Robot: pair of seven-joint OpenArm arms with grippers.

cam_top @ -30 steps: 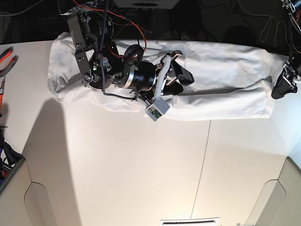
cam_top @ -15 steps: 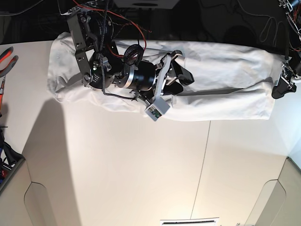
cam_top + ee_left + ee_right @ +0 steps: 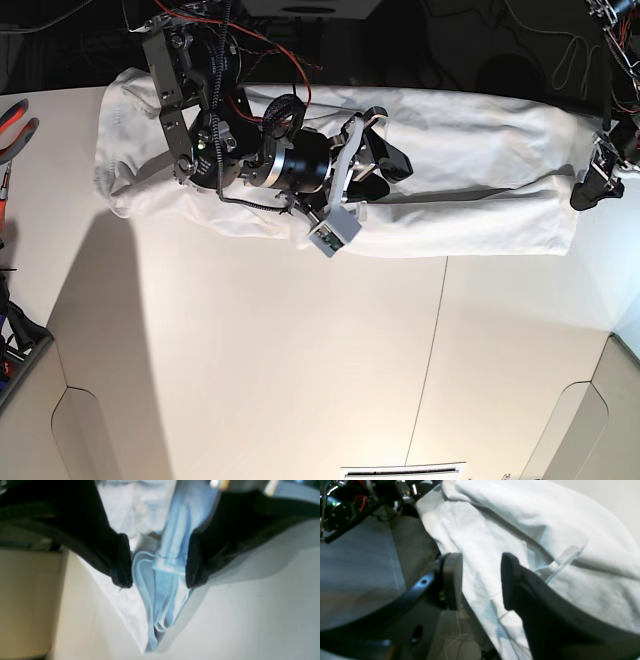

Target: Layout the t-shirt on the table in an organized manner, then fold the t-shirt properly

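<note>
Two grippers work the white t-shirt (image 3: 460, 170), stretched along the table (image 3: 300, 360) edge near twelve o'clock: the right gripper (image 3: 480, 582), spread, hovers above its middle, the left gripper (image 3: 158, 562), spread around bunched hem at three o'clock; laying-out seems unfinished, so flattening probably comes next.

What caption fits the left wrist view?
Left gripper jaws straddle a bunched t-shirt edge above the table.

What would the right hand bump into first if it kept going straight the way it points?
Most likely the shirt. The right hand has its fingers apart with white cloth lying beyond their tips, so it would come down onto that fabric. Depth is hard to judge here.
</note>
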